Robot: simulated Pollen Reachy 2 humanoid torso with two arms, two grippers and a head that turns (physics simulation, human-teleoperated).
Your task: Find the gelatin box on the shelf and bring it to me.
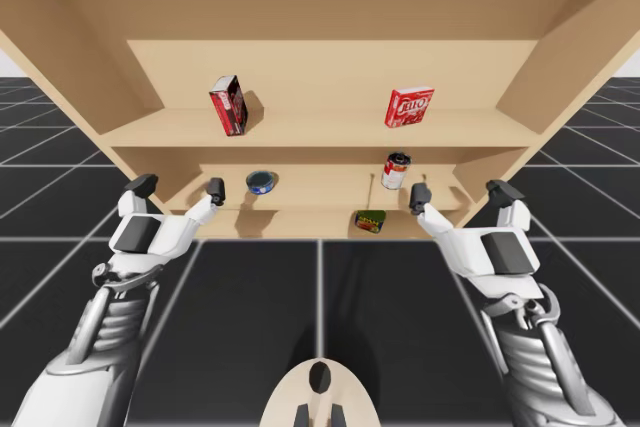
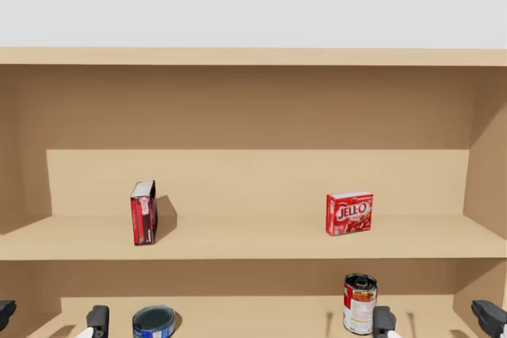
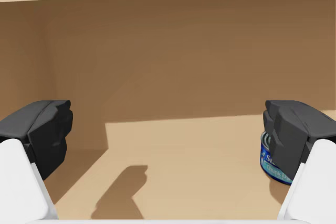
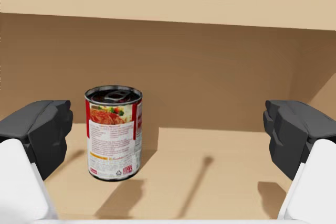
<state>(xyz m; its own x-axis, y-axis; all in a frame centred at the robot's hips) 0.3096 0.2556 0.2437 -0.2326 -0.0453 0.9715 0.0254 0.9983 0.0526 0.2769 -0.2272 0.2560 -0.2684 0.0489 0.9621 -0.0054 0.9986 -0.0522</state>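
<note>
High view: the gelatin box (image 1: 409,107) stands on the upper shelf (image 1: 320,129), right side, above my right gripper (image 1: 461,193). My left gripper (image 1: 179,187) is well apart from it. I judge the box found and the reach not yet begun.

Head view: the box is upright, facing me.

Left wrist view: fingers wide, nothing held, blue tin (image 3: 269,167) beside 1 finger.

Right wrist view: fingers wide and empty, red can (image 4: 113,132) ahead. Next, this arm should rise 1 shelf.

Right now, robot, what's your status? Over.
Left fingers open, empty. Right fingers open, empty. Gelatin box upright on upper shelf, untouched. Can ahead of right fingers, lower shelf.
</note>
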